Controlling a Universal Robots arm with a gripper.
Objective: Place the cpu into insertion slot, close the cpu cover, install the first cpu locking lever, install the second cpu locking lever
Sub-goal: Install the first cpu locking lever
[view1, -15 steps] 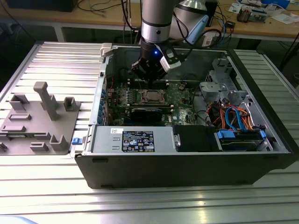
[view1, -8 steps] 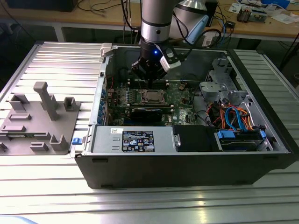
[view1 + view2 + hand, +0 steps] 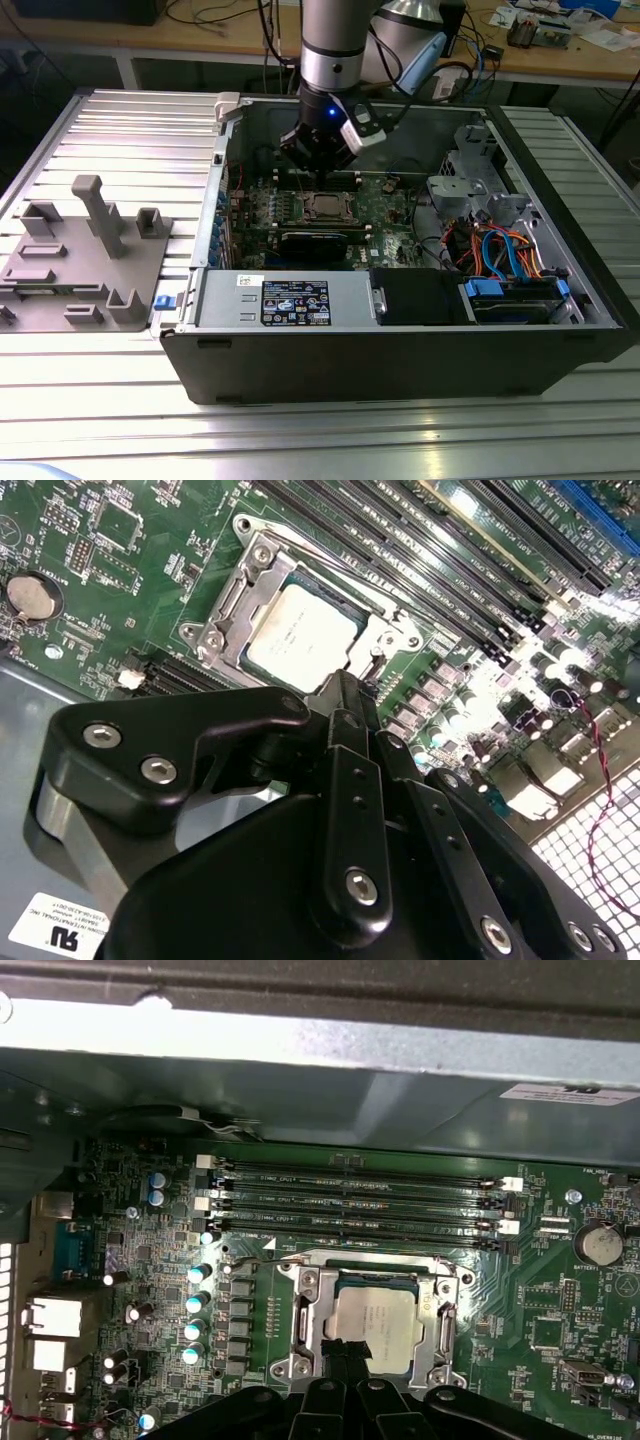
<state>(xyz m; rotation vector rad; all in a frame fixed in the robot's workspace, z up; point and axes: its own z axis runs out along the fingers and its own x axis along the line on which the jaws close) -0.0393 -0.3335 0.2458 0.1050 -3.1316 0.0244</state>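
Open PC case (image 3: 400, 340) lies on the slatted counter (image 3: 100, 130), motherboard (image 3: 560, 1290) facing up; a grey fixture block (image 3: 90, 260) sits apart toward the counter's edge at the exterior view's left. The cpu (image 3: 375, 1322) is already seated in the slot (image 3: 262, 600), roughly mid-board just beside the RAM slots (image 3: 360, 1200); its dull silver top shows in both wrist views. The cover (image 3: 306, 1325) appears to lie down flat around the chip, its window framing the metal top, so placement and cover closing look done. Gripper (image 3: 345, 1355) hangs low over the socket, fingertips clenched together with nothing between them, tips near the cover's edge. In the second wrist view the tips (image 3: 345, 695) meet right at the corner of the frame, close to or touching it; contact cannot be confirmed. A thin wire lever (image 3: 330, 575) runs along the RAM-side edge of the socket; whether it is latched cannot be told. Judgement: step in hand is a locking lever. To do it well: keep the closed tips as one narrow pusher, bear on the lever wire alone and not on the chip top or the board components next to the socket, press down first, then sideways under the retaining hook. Risk: the tips slipping off the thin wire onto the capacitors (image 3: 197, 1300) beside the socket.
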